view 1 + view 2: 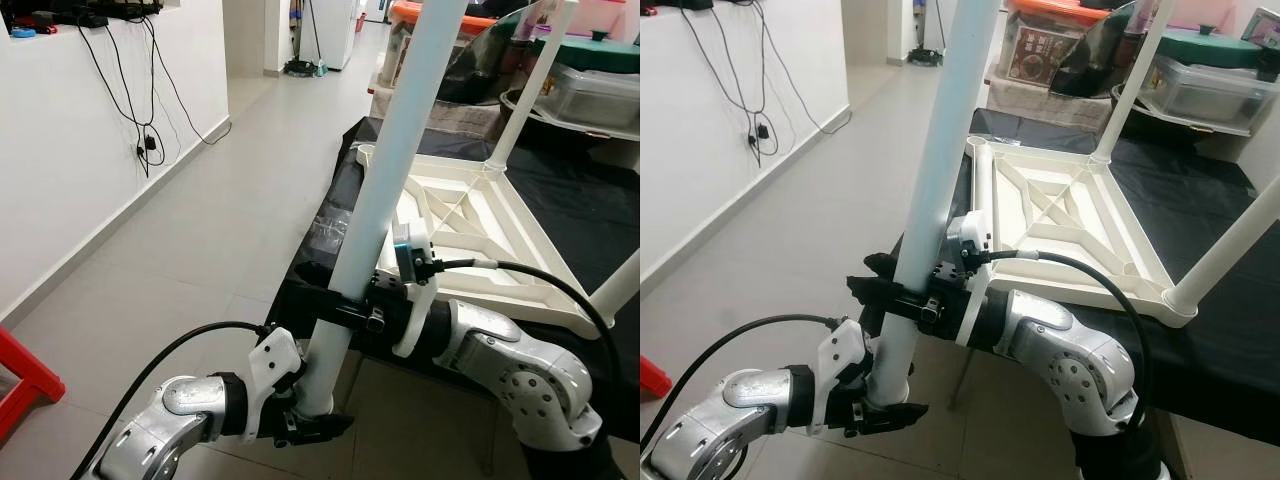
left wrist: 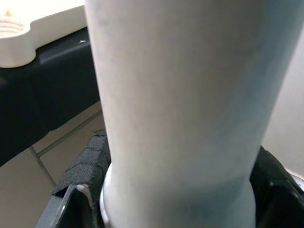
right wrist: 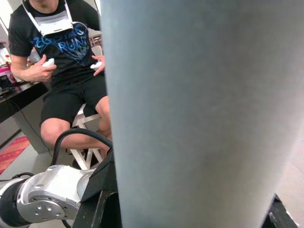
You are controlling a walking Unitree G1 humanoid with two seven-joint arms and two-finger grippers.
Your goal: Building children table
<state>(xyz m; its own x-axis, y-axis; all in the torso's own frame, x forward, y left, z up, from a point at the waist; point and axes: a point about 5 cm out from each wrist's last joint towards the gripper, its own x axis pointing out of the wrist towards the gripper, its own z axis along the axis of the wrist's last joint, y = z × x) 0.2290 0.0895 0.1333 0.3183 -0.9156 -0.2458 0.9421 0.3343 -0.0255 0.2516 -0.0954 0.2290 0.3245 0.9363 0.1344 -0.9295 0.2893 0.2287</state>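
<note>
The children table top (image 1: 470, 225) lies upside down on a black surface (image 1: 575, 215) in the right half of the picture. It is white, with ribs that cross on its underside. Two white legs already stand up from its corners, one at the upper right (image 1: 530, 85) and one at the right edge (image 1: 615, 290).

A long white table leg (image 1: 385, 190) runs up the middle of the picture, from the bottom to the top edge, and it leans a little to the right. Both arms hold this leg. The right end effector (image 1: 345, 310) is closed around it about halfway down, just in front of the near edge of the black surface. The left end effector (image 1: 305, 415) is clamped on the bottom end of the leg, low in the picture, over the grey tiled floor (image 1: 200, 230).

In the right wrist view, a person (image 3: 61, 61) in a black shirt and black shorts sits on a white stool (image 3: 88, 135) behind the leg, with a small white controller in each hand.

A white wall (image 1: 70, 140) fills the upper left, with black cables (image 1: 140, 90) hanging down it. Plastic boxes (image 1: 590, 85) sit at the upper right. A bit of something red (image 1: 20, 380) shows at the lower left.
</note>
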